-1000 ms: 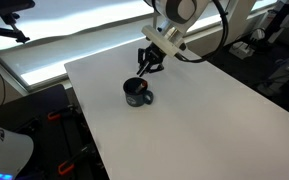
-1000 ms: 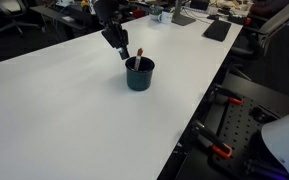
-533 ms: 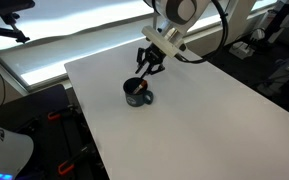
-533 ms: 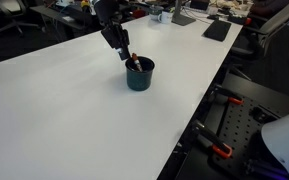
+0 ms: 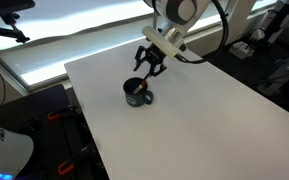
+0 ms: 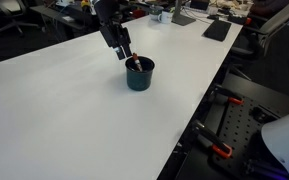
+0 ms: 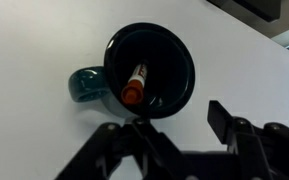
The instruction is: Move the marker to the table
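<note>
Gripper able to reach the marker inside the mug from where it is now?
Probably yes. The gripper hovers just above the mug, jaws parted, and the marker leans inside with the mouth uncovered. The mug's wall leaves tight room around it.

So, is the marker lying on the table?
No, the wrist view shows the marker resting inside the dark mug, not on the white table.
</note>
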You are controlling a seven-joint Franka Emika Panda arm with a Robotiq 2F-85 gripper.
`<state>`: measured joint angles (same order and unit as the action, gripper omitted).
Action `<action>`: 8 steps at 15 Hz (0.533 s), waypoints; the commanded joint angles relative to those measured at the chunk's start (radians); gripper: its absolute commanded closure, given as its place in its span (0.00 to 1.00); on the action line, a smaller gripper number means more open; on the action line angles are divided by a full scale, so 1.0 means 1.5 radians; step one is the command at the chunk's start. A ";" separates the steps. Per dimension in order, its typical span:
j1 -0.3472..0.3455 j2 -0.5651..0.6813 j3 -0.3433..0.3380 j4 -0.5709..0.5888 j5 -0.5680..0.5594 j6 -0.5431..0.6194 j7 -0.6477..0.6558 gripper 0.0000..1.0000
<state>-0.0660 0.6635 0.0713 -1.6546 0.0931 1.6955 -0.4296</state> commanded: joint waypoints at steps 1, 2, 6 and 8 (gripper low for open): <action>-0.001 -0.014 0.000 -0.002 -0.011 -0.001 0.009 0.09; 0.000 -0.016 0.000 -0.002 -0.014 0.000 0.010 0.02; 0.002 -0.024 -0.001 -0.001 -0.023 0.000 0.013 0.00; 0.001 -0.021 0.002 -0.001 -0.020 -0.002 0.010 0.00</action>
<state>-0.0685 0.6517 0.0708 -1.6465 0.0762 1.6956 -0.4282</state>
